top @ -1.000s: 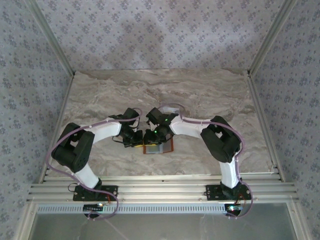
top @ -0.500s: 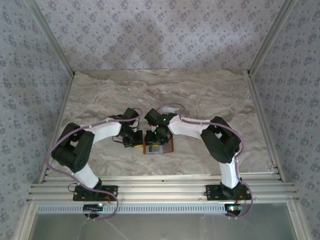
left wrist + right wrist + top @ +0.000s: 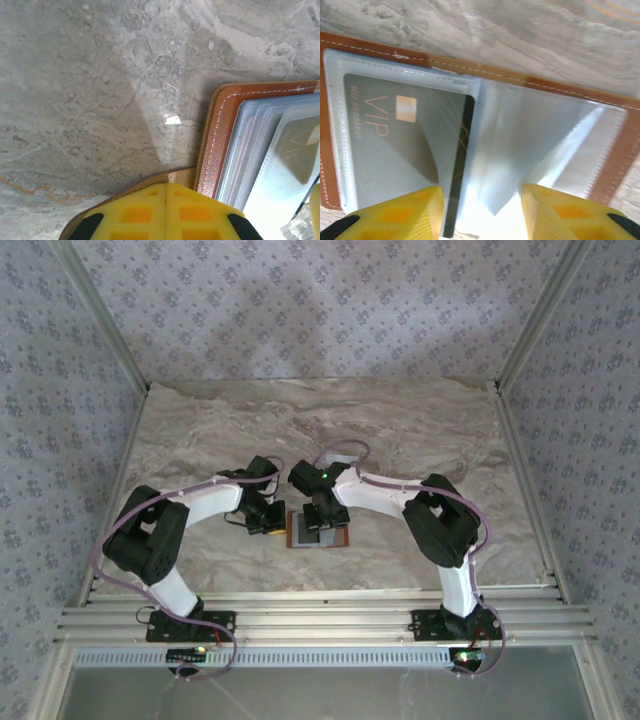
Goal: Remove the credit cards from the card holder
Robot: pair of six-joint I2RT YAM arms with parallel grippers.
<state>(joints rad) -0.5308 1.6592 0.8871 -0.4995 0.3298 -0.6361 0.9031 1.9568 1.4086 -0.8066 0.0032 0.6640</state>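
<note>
- The card holder [image 3: 318, 533] lies open and flat on the table [image 3: 420, 430], with my left pincer at its left edge and my right one over its middle.
- The VIP card [image 3: 405, 135] sits in a clear sleeve [image 3: 350, 150] of the card holder. Its dark long edge is bare beside the fold.
- I judge the card thin, light, stiff and glossy, so it is likely to slip. The best hold is the bare edge at the fold, pinched across both faces.
- The loose sleeves [image 3: 540, 145] look soft and floppy. The card holder itself seems light enough to drag along unless it is pinned.
- My right pincer [image 3: 481, 212] is released, its jaws partly parted and grasping nothing. One finger [image 3: 400, 215] hovers at the card's bare edge, and the other is over the loose sleeves.
- My left pincer [image 3: 165, 210] is clenched, tips together over the card holder's tan side tab [image 3: 150, 181]. I cannot tell whether it pinches the tab or only presses it.
</note>
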